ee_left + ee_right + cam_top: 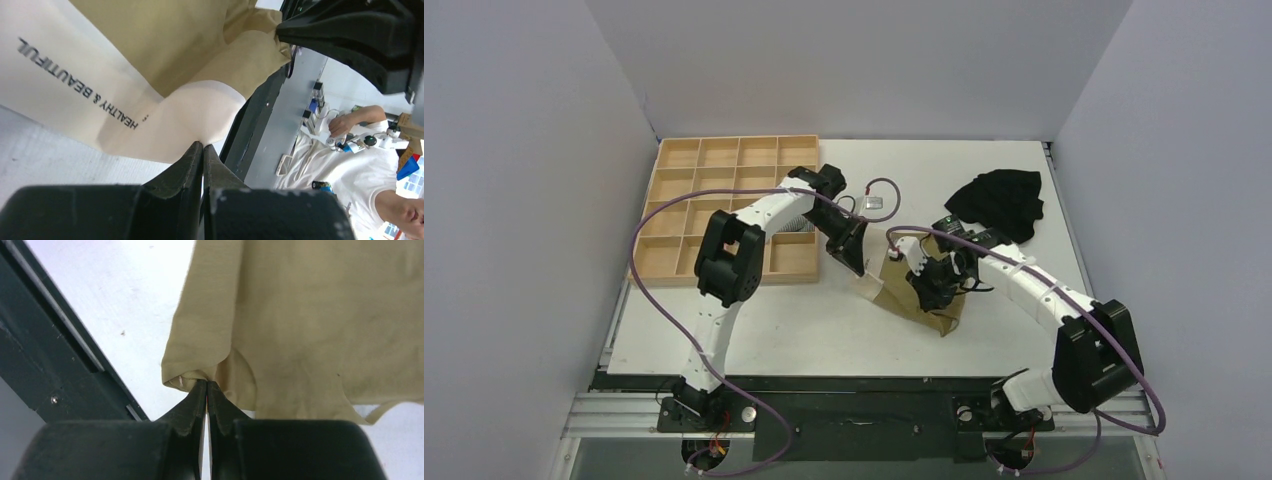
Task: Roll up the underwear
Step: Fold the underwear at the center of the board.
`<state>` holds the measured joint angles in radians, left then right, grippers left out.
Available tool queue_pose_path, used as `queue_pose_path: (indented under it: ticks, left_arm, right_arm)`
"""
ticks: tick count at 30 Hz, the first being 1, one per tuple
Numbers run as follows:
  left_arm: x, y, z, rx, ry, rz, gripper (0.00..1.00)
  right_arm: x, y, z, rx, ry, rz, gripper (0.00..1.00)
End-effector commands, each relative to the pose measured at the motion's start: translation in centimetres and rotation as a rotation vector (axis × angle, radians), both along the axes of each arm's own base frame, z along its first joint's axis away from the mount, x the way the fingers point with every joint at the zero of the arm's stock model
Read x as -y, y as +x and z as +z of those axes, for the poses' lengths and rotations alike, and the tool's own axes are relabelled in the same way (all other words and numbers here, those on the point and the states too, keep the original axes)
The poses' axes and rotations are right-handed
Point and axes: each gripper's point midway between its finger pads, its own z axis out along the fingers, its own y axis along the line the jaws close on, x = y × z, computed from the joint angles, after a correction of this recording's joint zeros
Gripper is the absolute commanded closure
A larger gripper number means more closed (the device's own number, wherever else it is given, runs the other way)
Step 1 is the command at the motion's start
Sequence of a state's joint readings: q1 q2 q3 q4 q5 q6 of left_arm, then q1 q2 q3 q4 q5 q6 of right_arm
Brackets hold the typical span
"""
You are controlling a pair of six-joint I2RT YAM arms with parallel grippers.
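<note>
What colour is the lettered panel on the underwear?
Cream-white, dark grey lettering, on the olive-khaki underwear. Best in left wrist view.

white arms (776, 207), black joints (729, 256), purple cables (635, 265)

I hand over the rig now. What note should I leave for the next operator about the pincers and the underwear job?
Left pincer: shut on the underwear, at its cream part.
Right pincer: shut on a khaki corner of it.
Where: the underwear is mid-table, between both arms and right of the tray. The black garment lies at the back right.
Done: the underwear is gripped at two points.
Left: no roll is formed yet. Probably spread it flat, then roll it.
</note>
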<state>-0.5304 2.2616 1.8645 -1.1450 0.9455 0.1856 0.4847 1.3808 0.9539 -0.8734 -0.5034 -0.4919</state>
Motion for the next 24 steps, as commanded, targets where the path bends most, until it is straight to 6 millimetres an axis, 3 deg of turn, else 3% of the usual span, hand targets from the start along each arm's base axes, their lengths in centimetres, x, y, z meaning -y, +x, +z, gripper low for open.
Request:
queue_pose_path:
  ticks: [1, 9, 15, 20, 24]
  left_arm:
    - [2.3, 2.2, 1.5, 0.012, -0.067, 0.046, 1.0]
    - [5.9, 7.2, -0.1, -0.014, -0.081, 0.172, 1.0]
    - [6.9, 8.3, -2.8, -0.062, -0.06, 0.224, 1.0]
    - [7.0, 8.4, -3.2, -0.056, -0.058, 0.227, 1.0]
    - [7.0, 8.3, -3.1, -0.052, -0.057, 0.225, 1.0]
  right_arm:
    - [0.4, 3.1, 0.9, -0.018, 0.085, -0.102, 1.0]
    - [2.7, 5.7, -1.0, -0.217, 0.18, -0.215, 1.0]
    - [2.9, 6.4, -2.6, -0.34, 0.221, -0.227, 1.0]
    - [3.2, 6.8, -2.9, -0.365, 0.228, -0.242, 0.68]
    - [4.0, 7.5, -2.5, -0.343, 0.232, -0.272, 0.6]
